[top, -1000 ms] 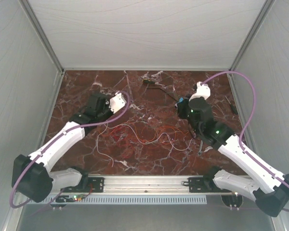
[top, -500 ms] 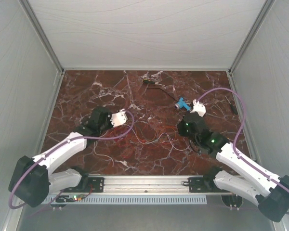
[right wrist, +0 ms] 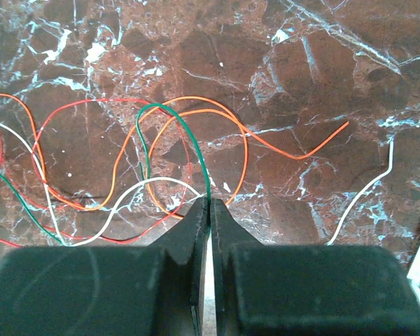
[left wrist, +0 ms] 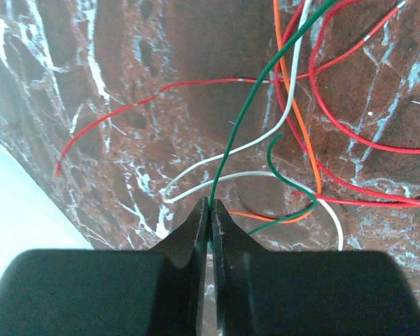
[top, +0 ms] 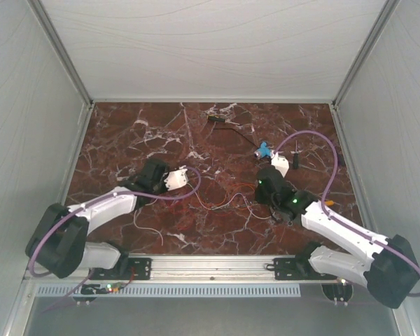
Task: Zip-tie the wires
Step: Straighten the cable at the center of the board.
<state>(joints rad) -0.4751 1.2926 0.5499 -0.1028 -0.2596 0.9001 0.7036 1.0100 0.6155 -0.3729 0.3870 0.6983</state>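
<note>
The wires (top: 224, 203) lie in a loose tangle of red, white, orange and green strands on the marble between the two arms. In the left wrist view my left gripper (left wrist: 211, 204) is shut on a green wire (left wrist: 231, 140), which runs up and away from the tips. My right gripper (right wrist: 208, 203) is likewise shut on a green wire (right wrist: 192, 147) that loops over orange and white strands. Both grippers sit low over the tangle, one at each side. I cannot make out the zip tie in any view.
A small blue object (top: 264, 149) lies behind the right arm, with a short dark tool (top: 296, 159) beside it. Another dark item (top: 215, 119) sits near the back wall. Grey walls close the table on three sides; a metal rail (top: 210, 264) runs along the near edge.
Both arms have drawn back toward the near edge and dropped lower over the tangle. The right wrist has moved off the blue object. Both sets of jaws stayed shut.
</note>
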